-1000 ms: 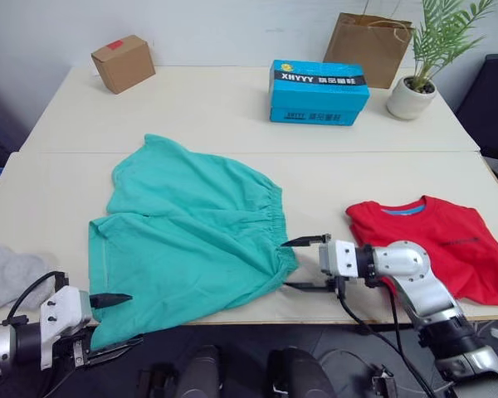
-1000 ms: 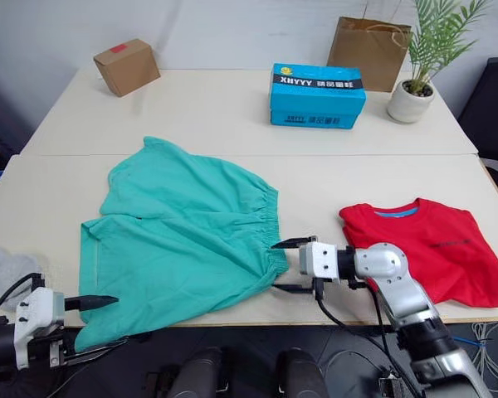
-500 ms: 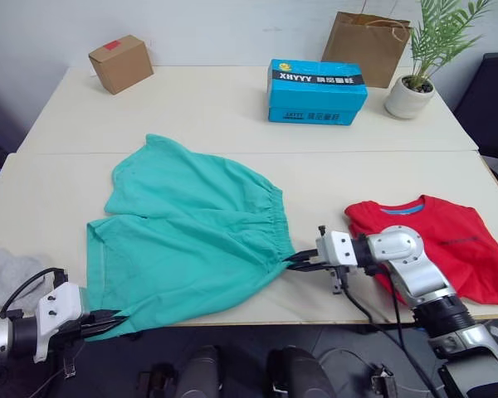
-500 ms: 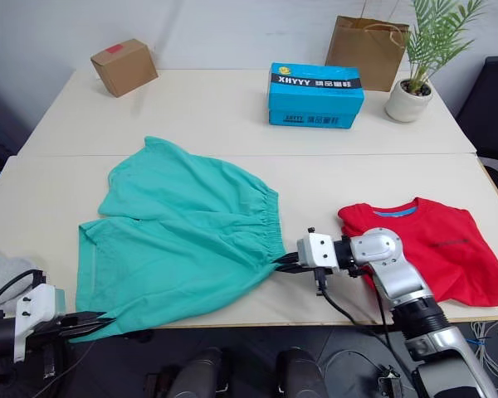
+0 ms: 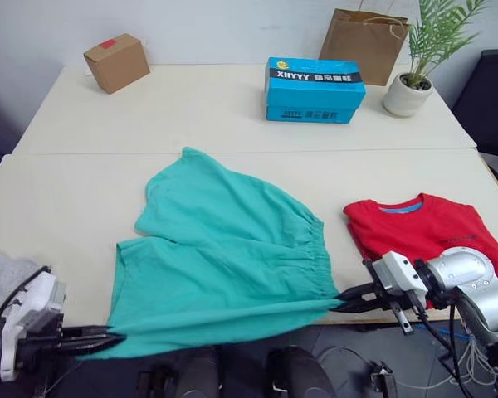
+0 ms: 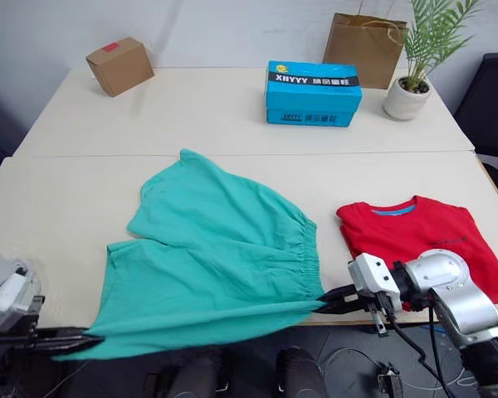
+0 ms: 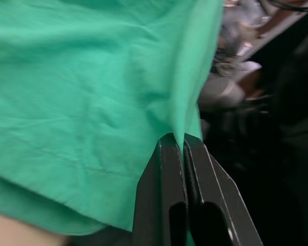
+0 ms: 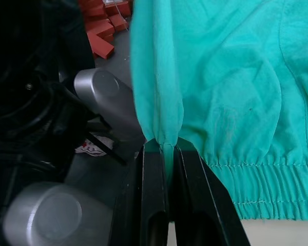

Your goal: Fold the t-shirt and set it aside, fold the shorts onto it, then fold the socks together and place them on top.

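Over the last second both grippers went from open beside the shorts [image 5: 232,249] to clamped on them. The right gripper [image 5: 347,296] pinched the near corner of the waistband and the left gripper [image 5: 108,338] pinched the near hem corner of the leg. Since the grasp, the shorts had been dragged toward the robot's right and drawn back, so that their near edge was lifted and stretched off the front lip of the counter [image 5: 58,191] between the two grippers, while the far part lay flat on the counter. The garment sat nearer the t-shirt [image 5: 432,236] than it had a second earlier, though not touching it.

This suggested the shorts step was under way with the t-shirt already folded and set aside at the right; the stretched edge looked ready to be carried over for a fold. The socks [image 5: 0,278] lay untouched at the counter's left edge.

The head views showed the whole layout, including the blue box [image 5: 315,79], the cardboard box [image 5: 116,62], the paper bag [image 5: 363,41] and the potted plant [image 5: 415,83] at the far side. The wrist views showed what they could not: in each, the black fingers [image 7: 172,169] were pressed together with a gathered ridge of teal cloth caught between them, and the right wrist view showed the elastic waistband's stitching just beside the grip.
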Controlling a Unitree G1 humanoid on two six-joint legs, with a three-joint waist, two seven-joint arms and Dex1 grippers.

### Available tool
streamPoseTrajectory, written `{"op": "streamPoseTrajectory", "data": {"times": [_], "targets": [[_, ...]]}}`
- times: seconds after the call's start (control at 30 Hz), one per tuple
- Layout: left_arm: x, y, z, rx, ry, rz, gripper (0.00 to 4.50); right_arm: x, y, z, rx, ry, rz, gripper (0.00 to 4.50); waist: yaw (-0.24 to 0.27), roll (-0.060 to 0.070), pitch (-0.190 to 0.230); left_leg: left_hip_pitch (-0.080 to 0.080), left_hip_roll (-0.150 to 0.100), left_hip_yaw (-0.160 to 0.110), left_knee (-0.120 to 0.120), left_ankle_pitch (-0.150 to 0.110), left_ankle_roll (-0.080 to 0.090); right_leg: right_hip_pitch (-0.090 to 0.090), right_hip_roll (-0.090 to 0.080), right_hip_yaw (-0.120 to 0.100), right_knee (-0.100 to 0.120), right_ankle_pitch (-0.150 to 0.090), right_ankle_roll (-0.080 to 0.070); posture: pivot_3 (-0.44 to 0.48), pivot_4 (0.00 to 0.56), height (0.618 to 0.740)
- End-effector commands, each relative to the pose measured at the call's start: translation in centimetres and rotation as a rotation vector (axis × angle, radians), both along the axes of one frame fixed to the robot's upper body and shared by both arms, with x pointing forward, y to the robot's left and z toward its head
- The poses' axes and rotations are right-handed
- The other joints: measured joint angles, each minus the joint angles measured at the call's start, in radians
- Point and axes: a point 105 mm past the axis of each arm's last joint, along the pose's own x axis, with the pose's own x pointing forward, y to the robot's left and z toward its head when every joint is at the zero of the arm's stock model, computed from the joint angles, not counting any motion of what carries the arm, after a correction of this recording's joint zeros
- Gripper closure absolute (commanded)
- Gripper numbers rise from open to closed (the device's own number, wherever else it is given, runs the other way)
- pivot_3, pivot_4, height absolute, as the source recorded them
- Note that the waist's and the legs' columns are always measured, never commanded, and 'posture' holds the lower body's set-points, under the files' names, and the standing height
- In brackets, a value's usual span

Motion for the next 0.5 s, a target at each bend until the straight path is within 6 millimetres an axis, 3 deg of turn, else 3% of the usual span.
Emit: {"op": "streamPoseTrajectory", "data": {"times": [0.03,0.17,0.33,0.5], "targets": [[1.3,0.2,1.8,-0.019,-0.038,0.019,4.48,0.4,0.5,2.3,0.069,-0.009,-0.07,4.5,0.006,0.002,0.001,0.0,0.0,0.0,0.0,0.0,0.0,0.0,0.0,0.0,0.0,0.0,0.0,0.0,0.15,0.74],[4.4,0.2,4.0,-0.037,-0.152,0.035,4.48,2.1,0.8,4.4,0.147,-0.002,-0.164,4.5,0.012,0.003,0.002,-0.001,0.0,-0.001,0.001,0.002,-0.001,-0.001,0.0,0.0,0.001,0.0,-0.003,0.0,0.15,0.74],[12.8,0.3,9.5,-0.036,-0.546,0.107,4.48,5.9,0.8,7.7,0.25,0.031,-0.337,4.5,0.02,0.002,0.002,-0.003,-0.001,-0.001,0.001,0.005,0.0,-0.003,0.0,0.0,0.001,0.002,-0.003,0.0,0.15,0.74],[18.3,-0.6,11.8,-0.003,-0.71,0.13,4.48,9.1,0.4,8.5,0.272,0.04,-0.499,4.5,0.017,0.001,0.001,-0.015,-0.002,0.003,0.001,0.011,-0.005,-0.017,0.001,0.0,0.01,0.011,0.004,0.0,0.15,0.74]]}}
